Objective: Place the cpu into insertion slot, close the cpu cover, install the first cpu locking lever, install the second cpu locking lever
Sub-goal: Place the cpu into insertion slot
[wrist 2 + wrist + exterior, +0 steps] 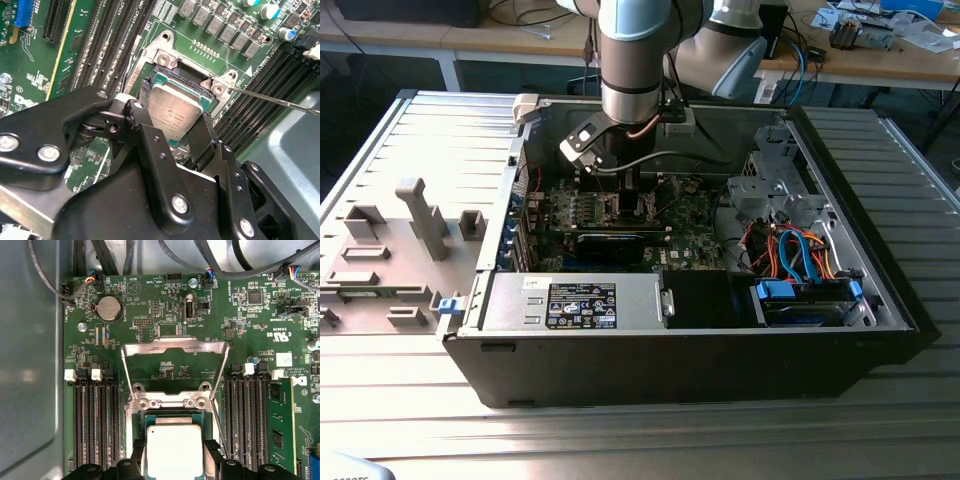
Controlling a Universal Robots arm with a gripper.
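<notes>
The cpu point(172, 117), in the second wrist view, hangs tilted over the insertion slot point(182, 75), pinched edgewise by the gripper point(176, 102); in the first wrist view the cpu cover point(175, 344) stands open, leaving the slot free; in the exterior view the arm point(635, 60) reaches in at eleven o'clock of the case point(620, 370).

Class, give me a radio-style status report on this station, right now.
Gripper shut on cpu. Cpu at insertion slot, seating unclear. Cpu cover swung open, not blocking.
</notes>
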